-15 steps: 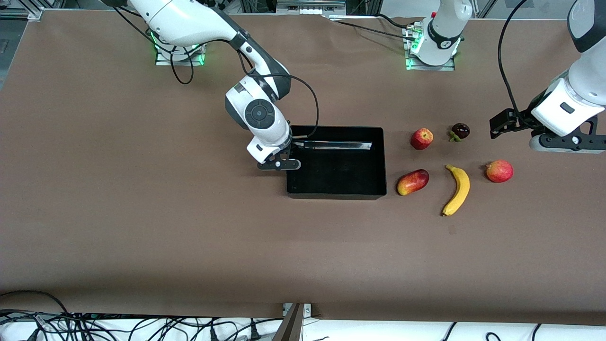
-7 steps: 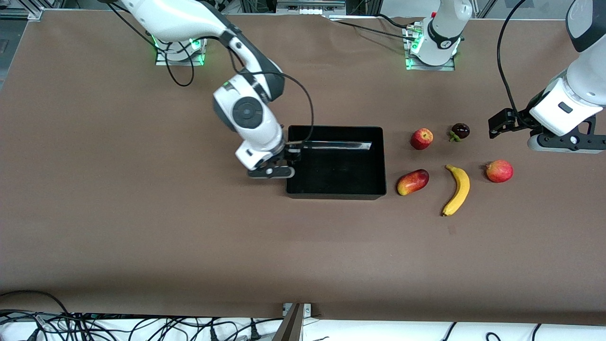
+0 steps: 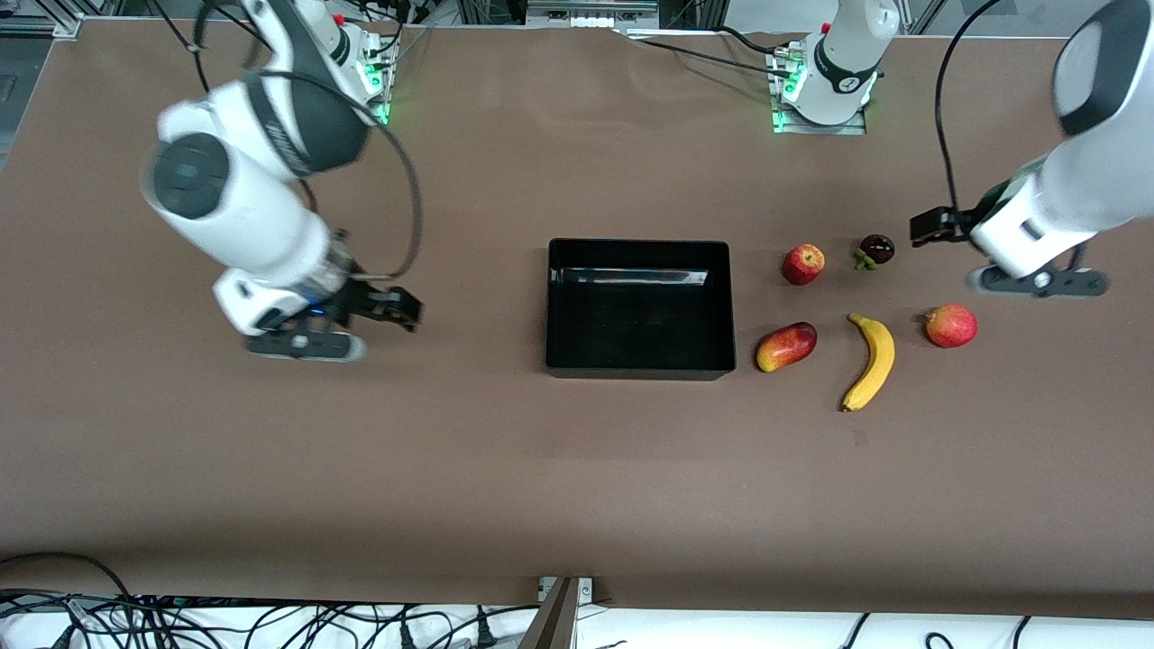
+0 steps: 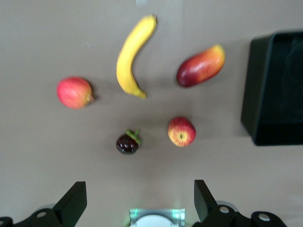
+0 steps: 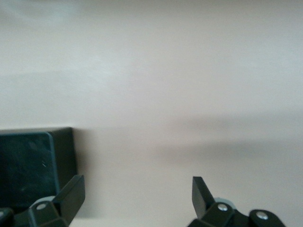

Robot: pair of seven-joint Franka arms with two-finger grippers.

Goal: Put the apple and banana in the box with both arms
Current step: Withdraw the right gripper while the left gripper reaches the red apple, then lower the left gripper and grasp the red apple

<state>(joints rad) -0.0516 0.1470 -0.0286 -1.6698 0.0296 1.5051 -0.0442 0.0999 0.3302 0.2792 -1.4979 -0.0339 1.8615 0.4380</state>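
Observation:
The red apple (image 3: 802,264) lies on the table beside the black box (image 3: 640,371), toward the left arm's end. The yellow banana (image 3: 873,359) lies nearer the front camera than the apple. The box holds nothing. My left gripper (image 3: 1037,281) is open and empty, up over the table past the fruits toward the left arm's end. In its wrist view the left gripper (image 4: 137,203) looks down on the apple (image 4: 182,131), the banana (image 4: 132,54) and the box (image 4: 265,94). My right gripper (image 3: 305,345) is open and empty over bare table toward the right arm's end; in its wrist view, beside the right gripper (image 5: 137,191), shows a corner of the box (image 5: 33,165).
A red-yellow mango (image 3: 786,346) lies between the box and the banana. A dark mangosteen (image 3: 875,250) sits beside the apple. A red-pink fruit (image 3: 951,325) lies beside the banana toward the left arm's end. Brown table stretches wide nearer the front camera.
My right arm has swung away from the box's edge toward the right arm's end of the table. My left gripper has shifted a little toward the fruits. The fruits and box have not moved.

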